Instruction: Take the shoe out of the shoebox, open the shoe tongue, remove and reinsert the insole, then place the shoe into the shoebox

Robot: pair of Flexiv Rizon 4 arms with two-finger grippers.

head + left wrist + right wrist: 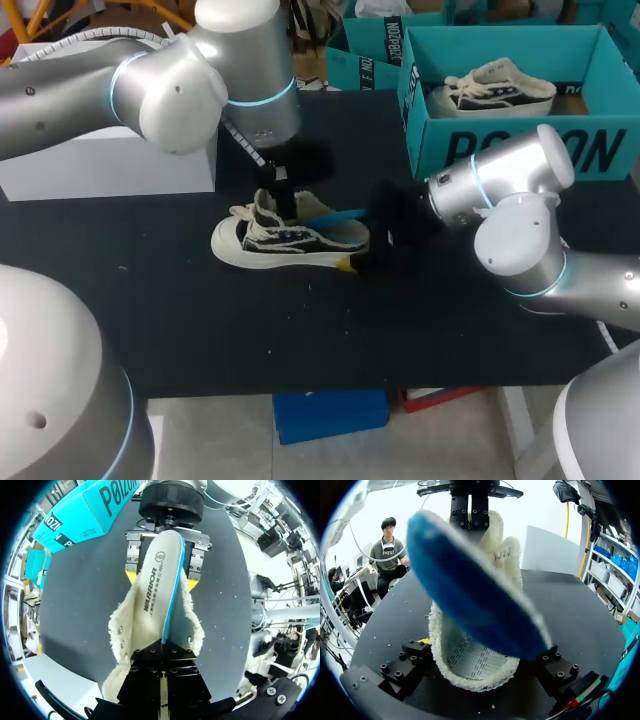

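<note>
A black-and-white sneaker [270, 245] with a fleece lining lies on its sole on the black table, toe to the left. Its insole [157, 575], white on top and blue underneath [470, 595], sticks up out of the shoe opening, above the heel. My left gripper [162, 647] hangs over the shoe [285, 195] and is shut on the insole's front end. My right gripper [355, 245] is at the heel, its fingers pressing the heel [475, 665] from both sides. The teal shoebox [500, 150] stands at the back right.
A second sneaker [495, 88] lies inside the shoebox. Another teal box [365, 50] stands behind it. A white box [110, 165] sits at the table's left, under my left arm.
</note>
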